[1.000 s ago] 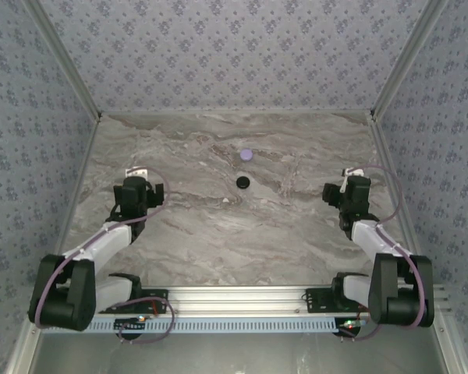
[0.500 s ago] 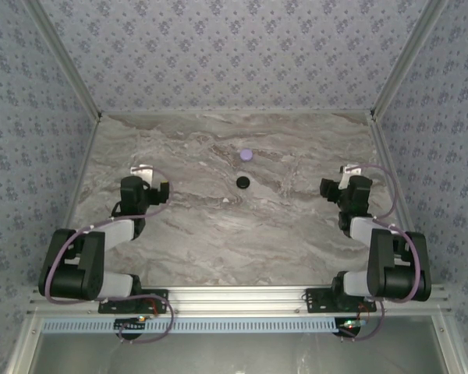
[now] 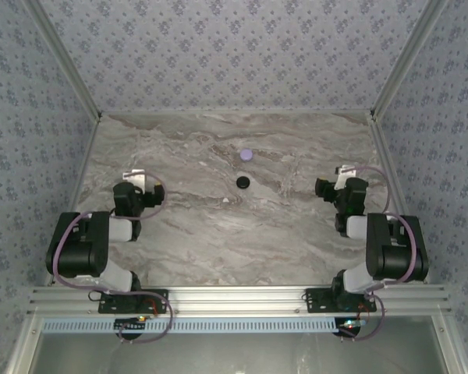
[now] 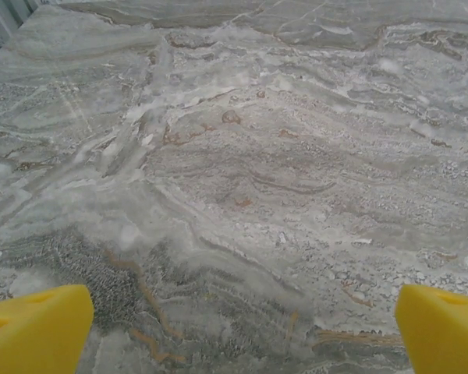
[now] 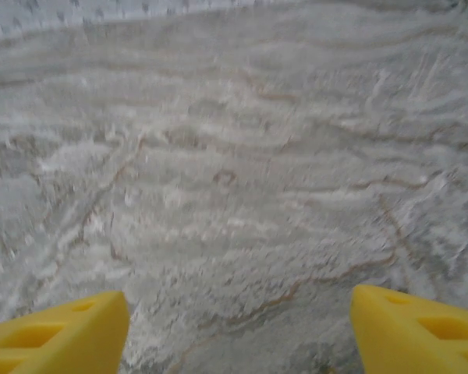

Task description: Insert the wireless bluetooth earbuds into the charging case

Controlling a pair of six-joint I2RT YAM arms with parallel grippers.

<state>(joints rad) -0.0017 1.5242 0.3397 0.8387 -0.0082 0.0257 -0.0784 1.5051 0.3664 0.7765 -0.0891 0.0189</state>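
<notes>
Mid-table, toward the far side, a round pale lavender charging case (image 3: 246,154) sits flat on the grey veined marble-look tabletop (image 3: 195,241). A round black charging case (image 3: 242,181) sits just nearer the arms, close by but not touching it. Both cases lie between the two arms, well apart from each. As for the wireless earbuds, they are too small to make out from above. A tiny pale speck (image 3: 227,201) lies just near-left of the black case; cannot tell what it is. Over the left part of the table the left gripper (image 4: 234,327) sits low, yellow fingertips (image 4: 35,326) spread wide, bare marble between, nothing held. Over the right part the right gripper (image 5: 238,327) sits low too, its yellow fingertips (image 5: 58,331) well apart, nothing held. The right wrist view is blurred.
</notes>
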